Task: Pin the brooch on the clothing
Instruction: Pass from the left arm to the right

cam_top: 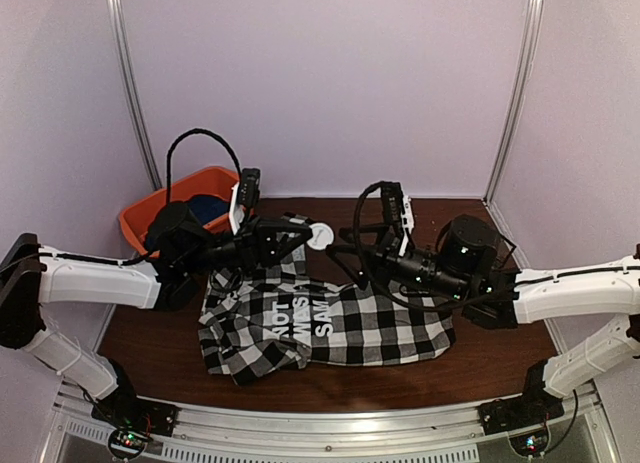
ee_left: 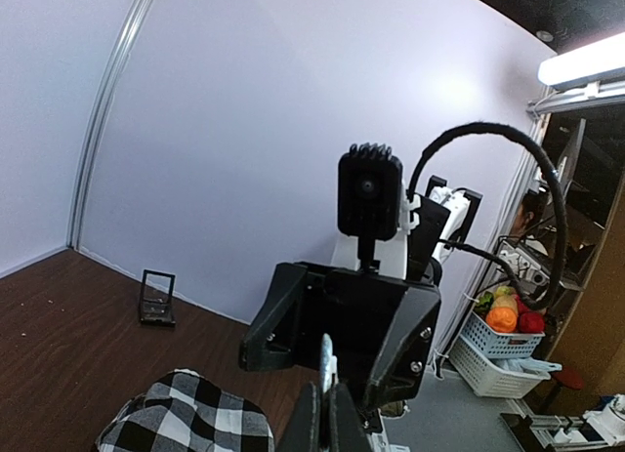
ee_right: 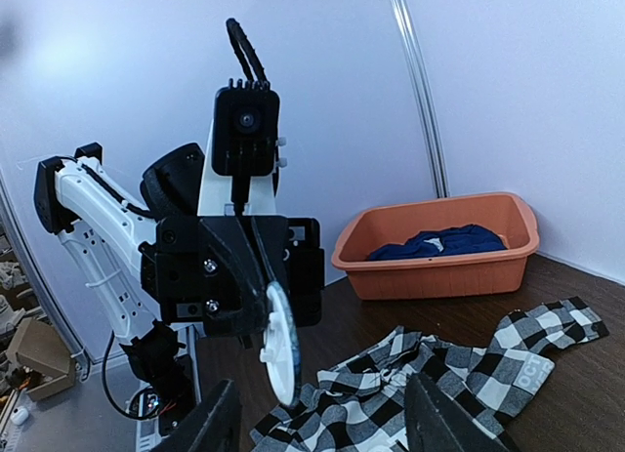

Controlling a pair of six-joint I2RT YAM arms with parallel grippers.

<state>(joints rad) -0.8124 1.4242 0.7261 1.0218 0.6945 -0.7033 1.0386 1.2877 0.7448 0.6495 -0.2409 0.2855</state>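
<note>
So far nothing is pinned — the left claw (cam_top: 305,233) is clamped on the white brooch (ee_right: 279,347), held in the air near the far edge of the checked shirt (cam_top: 380,318). The right claw (ee_right: 327,413) stands apart and empty, facing it; the shirt lies crumpled on the counter (cam_top: 150,343).

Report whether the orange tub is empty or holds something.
Not empty. The right wrist view shows a dark blue garment lying inside the orange tub.

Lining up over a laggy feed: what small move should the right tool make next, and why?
Probably ease the right tool forward so its open jaws straddle the round white brooch. The left tool holds that brooch clamped above the black-and-white checked shirt, straight ahead of the right tool, whose jaws are empty.
</note>
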